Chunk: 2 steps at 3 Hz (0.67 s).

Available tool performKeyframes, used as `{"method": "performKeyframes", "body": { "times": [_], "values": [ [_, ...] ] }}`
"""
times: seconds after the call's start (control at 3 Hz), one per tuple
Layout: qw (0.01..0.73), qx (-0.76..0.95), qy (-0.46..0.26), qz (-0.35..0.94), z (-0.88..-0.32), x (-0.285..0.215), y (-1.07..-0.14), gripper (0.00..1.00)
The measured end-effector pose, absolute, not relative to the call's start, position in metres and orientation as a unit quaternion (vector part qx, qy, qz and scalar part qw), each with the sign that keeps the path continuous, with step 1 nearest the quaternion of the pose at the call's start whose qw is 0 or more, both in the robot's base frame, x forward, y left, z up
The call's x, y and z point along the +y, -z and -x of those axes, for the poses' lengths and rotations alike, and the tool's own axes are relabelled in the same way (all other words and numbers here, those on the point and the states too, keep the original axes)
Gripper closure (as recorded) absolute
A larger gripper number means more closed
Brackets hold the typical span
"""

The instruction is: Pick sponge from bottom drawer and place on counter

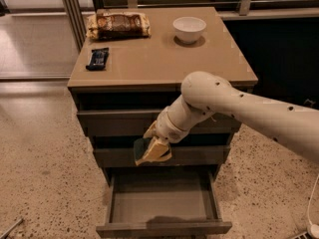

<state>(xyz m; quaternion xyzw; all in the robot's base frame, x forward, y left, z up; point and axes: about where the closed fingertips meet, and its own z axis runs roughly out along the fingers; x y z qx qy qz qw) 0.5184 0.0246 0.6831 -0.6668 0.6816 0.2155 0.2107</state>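
The arm (pixel 259 108) is a smooth cream-white tube with a rounded elbow, dotted with small dark screw holes. A paler ringed cuff leads to the end effector (pixel 151 152), with pale yellow fingers, above the open bottom drawer (pixel 164 228).

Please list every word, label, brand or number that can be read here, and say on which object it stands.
No text can be read.
Dark blue snack bar on the counter: wrapper print too blurred to read.
Brown snack bag: print too blurred to read.
White bowl: no text.
The gripper, shut on the sponge above the open bottom drawer: no text visible.
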Motion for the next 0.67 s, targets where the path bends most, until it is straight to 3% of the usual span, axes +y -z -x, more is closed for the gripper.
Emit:
{"method": "performKeyframes", "body": {
  "times": [0.67],
  "values": [
    [0.216, 0.691, -0.207, 0.658, -0.53, 0.018, -0.702, 1.0]
  ]
}}
